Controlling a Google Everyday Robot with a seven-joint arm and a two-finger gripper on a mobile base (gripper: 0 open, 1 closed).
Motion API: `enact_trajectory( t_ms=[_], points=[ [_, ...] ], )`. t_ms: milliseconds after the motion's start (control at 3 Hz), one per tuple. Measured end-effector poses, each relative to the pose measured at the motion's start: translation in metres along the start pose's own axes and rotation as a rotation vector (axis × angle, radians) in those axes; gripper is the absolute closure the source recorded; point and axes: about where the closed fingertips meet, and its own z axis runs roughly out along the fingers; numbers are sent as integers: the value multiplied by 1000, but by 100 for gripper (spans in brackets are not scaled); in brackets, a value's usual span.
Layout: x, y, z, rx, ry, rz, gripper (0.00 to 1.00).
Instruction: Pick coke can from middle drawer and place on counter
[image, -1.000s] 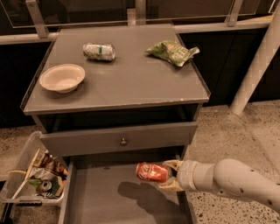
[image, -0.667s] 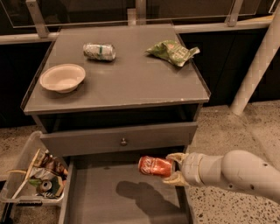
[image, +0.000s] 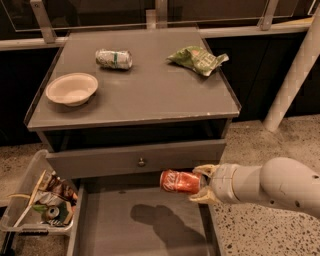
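The red coke can (image: 179, 181) lies on its side in the air, held by my gripper (image: 201, 184), which is shut on its right end. It hangs above the open middle drawer (image: 110, 227), whose grey floor shows the can's shadow. My white arm (image: 270, 186) reaches in from the right. The can is just below the drawer front with the round knob (image: 141, 162). The grey counter (image: 150, 95) is above and behind it.
On the counter stand a white bowl (image: 72, 89) at the left, a silver-and-green can (image: 114, 59) lying at the back, and a green chip bag (image: 197, 59) at the back right. A clear bin of litter (image: 42, 202) sits on the floor at the left. A white pole (image: 292, 75) stands at the right.
My gripper has lifted the coke can up and slightly to the right, away from the drawer floor; the can's shadow now lies clear below it.
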Motion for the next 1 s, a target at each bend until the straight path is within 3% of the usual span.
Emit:
enact_trajectory(
  t_ms=[333, 1000],
  points=[
    [-22, -14, -20, 28, 16, -42, 100],
    [-97, -63, -86, 118, 33, -177, 100]
  ],
)
